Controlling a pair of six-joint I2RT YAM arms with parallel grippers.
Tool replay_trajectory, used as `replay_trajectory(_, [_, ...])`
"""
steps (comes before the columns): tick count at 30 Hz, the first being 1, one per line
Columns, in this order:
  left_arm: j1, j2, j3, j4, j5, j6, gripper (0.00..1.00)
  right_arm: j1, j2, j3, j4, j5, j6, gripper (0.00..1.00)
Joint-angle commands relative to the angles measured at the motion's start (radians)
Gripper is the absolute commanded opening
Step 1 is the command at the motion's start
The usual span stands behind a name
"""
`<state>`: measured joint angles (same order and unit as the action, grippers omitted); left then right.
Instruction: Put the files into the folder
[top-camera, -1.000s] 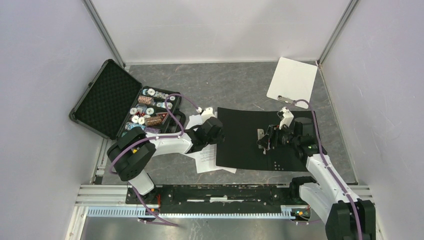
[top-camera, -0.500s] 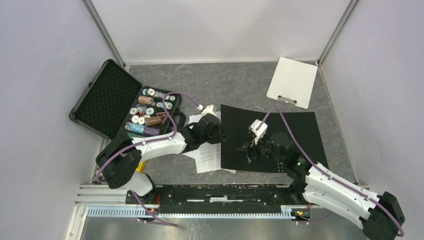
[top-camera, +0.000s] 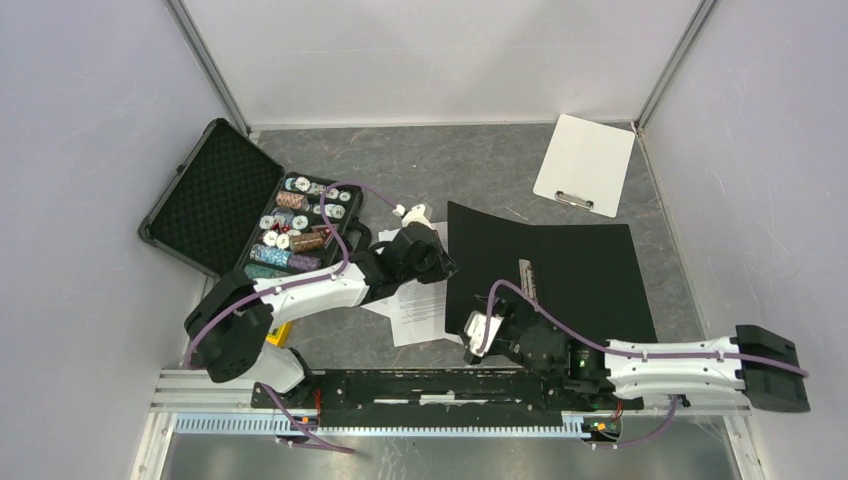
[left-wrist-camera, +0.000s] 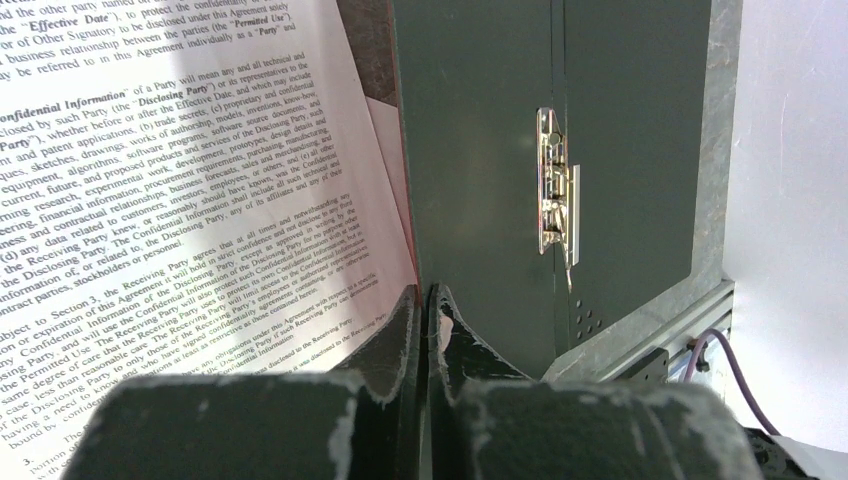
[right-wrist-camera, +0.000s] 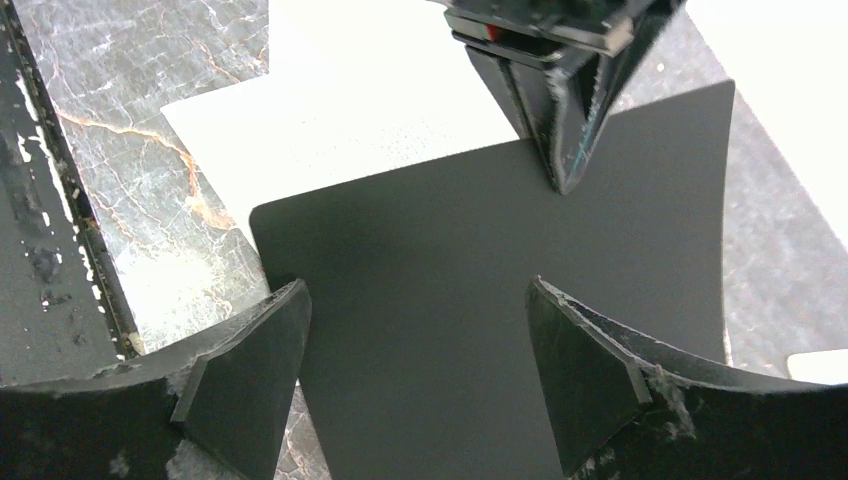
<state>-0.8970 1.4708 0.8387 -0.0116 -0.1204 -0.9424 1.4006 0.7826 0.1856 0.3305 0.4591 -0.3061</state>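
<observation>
Cover-hold step: our L gripper (left-wrist-camera: 427, 300) pinches an edge of the open black-lined flat folder (top-camera: 580, 270), R gripper (right-wrist-camera: 415, 290) jaws spread; next we grab the printed white paper sheets (top-camera: 415, 315).

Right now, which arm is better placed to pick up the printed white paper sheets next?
Probably right. The right gripper is open above the near corner of the open black-lined folder, beside the printed white paper sheets. The left gripper is shut on the folder's edge.
</observation>
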Motion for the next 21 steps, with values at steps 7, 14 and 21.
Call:
replay_trajectory(7, [0.034,0.022,0.050,-0.077,-0.075,-0.028,0.02,0.177,0.171,-0.022,0.300,0.284,-0.192,0.87])
replay_trajectory(14, [0.041,0.035,0.050,-0.086,-0.109,-0.007,0.02,0.192,0.212,-0.015,0.284,0.298,-0.180,0.86])
replay_trajectory(21, [0.041,0.087,0.038,-0.099,-0.139,0.014,0.09,0.191,0.142,-0.017,0.190,0.352,-0.092,0.86])
